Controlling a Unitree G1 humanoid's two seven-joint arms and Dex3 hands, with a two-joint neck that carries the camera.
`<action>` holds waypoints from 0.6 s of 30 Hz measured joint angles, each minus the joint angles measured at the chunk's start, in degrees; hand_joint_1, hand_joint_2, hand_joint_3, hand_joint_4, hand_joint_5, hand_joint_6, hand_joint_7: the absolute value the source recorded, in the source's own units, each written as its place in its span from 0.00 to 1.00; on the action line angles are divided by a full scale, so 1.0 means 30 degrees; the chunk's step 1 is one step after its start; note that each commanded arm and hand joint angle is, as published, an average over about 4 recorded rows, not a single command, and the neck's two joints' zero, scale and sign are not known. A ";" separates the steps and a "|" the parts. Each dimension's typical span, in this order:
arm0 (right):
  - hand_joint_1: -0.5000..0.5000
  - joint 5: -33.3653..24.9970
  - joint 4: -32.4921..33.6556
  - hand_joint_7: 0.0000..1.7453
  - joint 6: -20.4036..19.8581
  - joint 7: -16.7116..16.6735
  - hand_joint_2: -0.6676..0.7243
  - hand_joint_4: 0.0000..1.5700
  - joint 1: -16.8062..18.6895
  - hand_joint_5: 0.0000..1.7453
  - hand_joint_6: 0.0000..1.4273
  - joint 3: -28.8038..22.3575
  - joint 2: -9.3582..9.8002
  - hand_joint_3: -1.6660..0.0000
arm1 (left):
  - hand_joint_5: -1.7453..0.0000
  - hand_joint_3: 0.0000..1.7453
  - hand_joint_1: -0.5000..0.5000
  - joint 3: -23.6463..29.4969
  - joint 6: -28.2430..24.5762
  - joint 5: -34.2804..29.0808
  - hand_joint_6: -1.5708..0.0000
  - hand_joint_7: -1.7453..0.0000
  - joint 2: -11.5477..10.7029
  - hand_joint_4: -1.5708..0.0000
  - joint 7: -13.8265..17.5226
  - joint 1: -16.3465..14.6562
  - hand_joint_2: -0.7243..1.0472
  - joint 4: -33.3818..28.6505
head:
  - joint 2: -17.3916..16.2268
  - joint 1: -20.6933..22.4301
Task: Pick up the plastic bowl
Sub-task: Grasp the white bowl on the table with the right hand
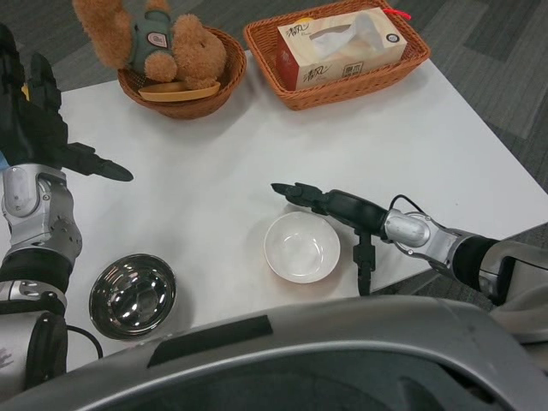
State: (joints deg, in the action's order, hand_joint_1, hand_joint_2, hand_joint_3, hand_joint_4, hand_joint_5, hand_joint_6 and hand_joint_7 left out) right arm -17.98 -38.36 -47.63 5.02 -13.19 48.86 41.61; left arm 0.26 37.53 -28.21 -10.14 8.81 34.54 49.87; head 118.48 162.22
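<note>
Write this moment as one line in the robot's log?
right hand: open, spread around white plastic bowl, not gripping | left hand: open, raised at table's left | bowl: on table

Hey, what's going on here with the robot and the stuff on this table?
The robot's right hand is open beside the white plastic bowl, fingers spread around its far and right rim, but it has not gripped it; the bowl sits on the white table. The left hand waits raised at the left edge, holding nothing, above a shiny metal bowl. At the back stand a round wicker basket with a brown teddy bear and a rectangular wicker basket with a tissue box.
</note>
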 measured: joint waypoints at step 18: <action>0.04 0.2173 0.0037 0.00 0.0008 0.0229 0.53 0.00 -0.0016 0.00 0.00 -0.0733 -0.1153 0.86 | 1.00 0.00 0.00 -0.0316 -0.0022 -0.0043 1.00 1.00 -0.0462 1.00 0.0025 0.0583 0.10 0.0941 | -0.0356 -0.0258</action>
State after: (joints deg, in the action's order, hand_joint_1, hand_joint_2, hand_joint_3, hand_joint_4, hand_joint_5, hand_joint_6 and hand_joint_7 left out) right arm -11.46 -38.24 -47.61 5.71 -13.24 46.66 38.15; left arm -0.69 37.47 -28.34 -11.52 8.88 36.29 52.69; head 117.41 161.45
